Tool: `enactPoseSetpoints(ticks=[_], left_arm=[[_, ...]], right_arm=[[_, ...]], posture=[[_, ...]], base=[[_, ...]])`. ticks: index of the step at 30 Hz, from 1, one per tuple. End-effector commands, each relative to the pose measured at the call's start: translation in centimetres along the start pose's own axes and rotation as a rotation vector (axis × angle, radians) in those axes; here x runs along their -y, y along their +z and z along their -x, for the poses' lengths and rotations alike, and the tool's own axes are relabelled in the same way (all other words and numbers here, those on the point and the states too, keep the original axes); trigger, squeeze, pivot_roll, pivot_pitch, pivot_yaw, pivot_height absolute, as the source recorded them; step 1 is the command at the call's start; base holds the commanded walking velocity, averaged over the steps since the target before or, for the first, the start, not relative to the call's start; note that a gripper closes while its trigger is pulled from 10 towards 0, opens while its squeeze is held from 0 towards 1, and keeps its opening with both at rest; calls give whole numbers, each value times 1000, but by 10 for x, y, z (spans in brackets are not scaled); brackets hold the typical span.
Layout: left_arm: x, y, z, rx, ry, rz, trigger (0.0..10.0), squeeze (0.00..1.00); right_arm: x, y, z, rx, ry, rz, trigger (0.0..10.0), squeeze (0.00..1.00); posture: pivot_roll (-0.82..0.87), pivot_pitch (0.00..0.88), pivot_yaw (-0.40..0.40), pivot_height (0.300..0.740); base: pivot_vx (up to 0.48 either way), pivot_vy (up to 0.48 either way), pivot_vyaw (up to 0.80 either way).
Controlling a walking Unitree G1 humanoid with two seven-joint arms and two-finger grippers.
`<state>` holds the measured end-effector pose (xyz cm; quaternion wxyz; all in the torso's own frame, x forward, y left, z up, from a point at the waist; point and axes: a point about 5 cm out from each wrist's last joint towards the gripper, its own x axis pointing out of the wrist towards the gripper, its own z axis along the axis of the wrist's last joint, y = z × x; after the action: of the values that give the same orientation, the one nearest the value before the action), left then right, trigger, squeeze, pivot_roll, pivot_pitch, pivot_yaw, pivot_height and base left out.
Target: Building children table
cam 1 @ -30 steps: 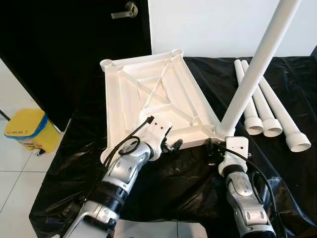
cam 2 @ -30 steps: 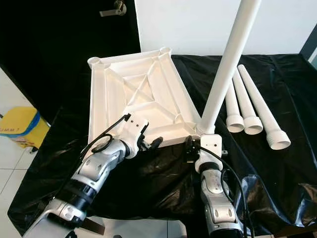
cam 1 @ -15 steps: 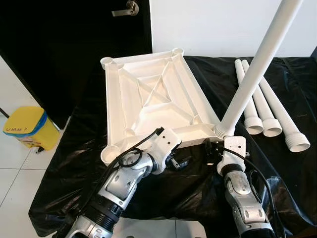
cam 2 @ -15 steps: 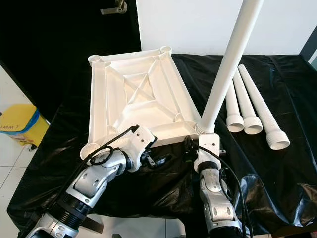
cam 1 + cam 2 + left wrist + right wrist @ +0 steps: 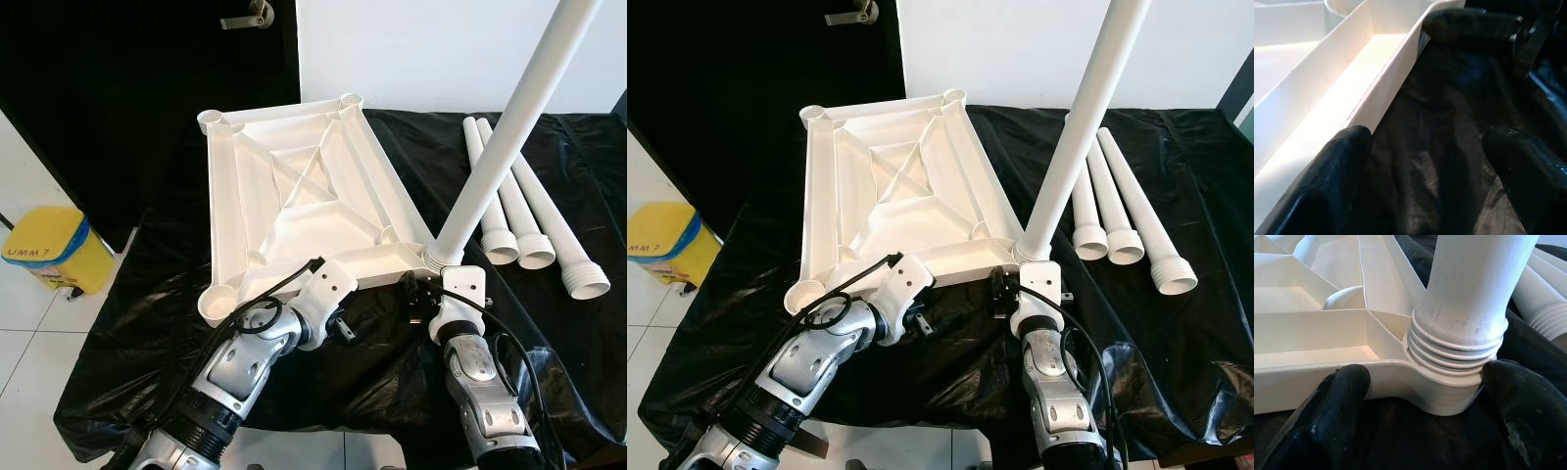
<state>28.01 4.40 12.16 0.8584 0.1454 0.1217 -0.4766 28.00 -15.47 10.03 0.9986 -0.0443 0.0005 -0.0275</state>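
White moulded-plastic children's tabletop (image 5: 299,201), rectangular, lying underside up on the black plastic-sheeted counter (image 5: 147,323), its ribs and cross-bracing exposed and a round socket at each corner; one long white plastic tube leg (image 5: 509,137) stands screwed into the near right socket (image 5: 1449,391), threads partly visible above the collar, rising steeply and leaning slightly; three matching white tapered legs (image 5: 534,220) lie side by side on the sheet to the right, threaded ends toward the robot, well apart from the top; right hand (image 5: 423,299) sits low at the fitted leg's base, its black fingers (image 5: 1337,411) spread wide either side of the socket and not closed on anything; left hand (image 5: 343,328) lies over the sheet just beside the near rim of the top, fingers (image 5: 1327,181) apart and holding nothing; yellow bin (image 5: 44,255) on the tiled floor to the left, dark door behind; handling, as judged: parts look light, stiff, hollow and smooth, likely slippery on the glossy sheet; take the legs around the shaft above the thread, steady the top by its rim
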Motion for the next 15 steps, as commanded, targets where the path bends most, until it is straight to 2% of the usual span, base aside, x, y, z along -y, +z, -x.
enactPoseSetpoints(ticks=[1, 6, 11, 12, 15], left_arm=[[7, -1, 0, -10, -61, -7, 10000, 0], [5, -1, -1, -26, -50, -13, 10000, 0], [0, 23, 0, 99, -70, 42, 10000, 0], [-1, 25, 1, 109, -73, 38, 10000, 1000], [-4, 28, 1, 117, -69, 26, 10000, 1000]], right_arm=[[0, 0, -2, -6, 3, 2, 10000, 0], [1, 1, -2, -4, -2, 2, 10000, 0], [4, 1, -2, -1, -18, 5, 10000, 0], [4, 0, -1, -1, -19, 5, 10000, 0], [4, 0, -1, -1, -20, 5, 10000, 0]], posture=[[-152, 87, 22, 740], [-161, 86, 27, 740], [-177, 87, 37, 740], [-178, 86, 38, 740], [-186, 85, 40, 740]], base=[[0, 0, 0], [0, 0, 0], [0, 0, 0], [0, 0, 0], [0, 0, 0]])
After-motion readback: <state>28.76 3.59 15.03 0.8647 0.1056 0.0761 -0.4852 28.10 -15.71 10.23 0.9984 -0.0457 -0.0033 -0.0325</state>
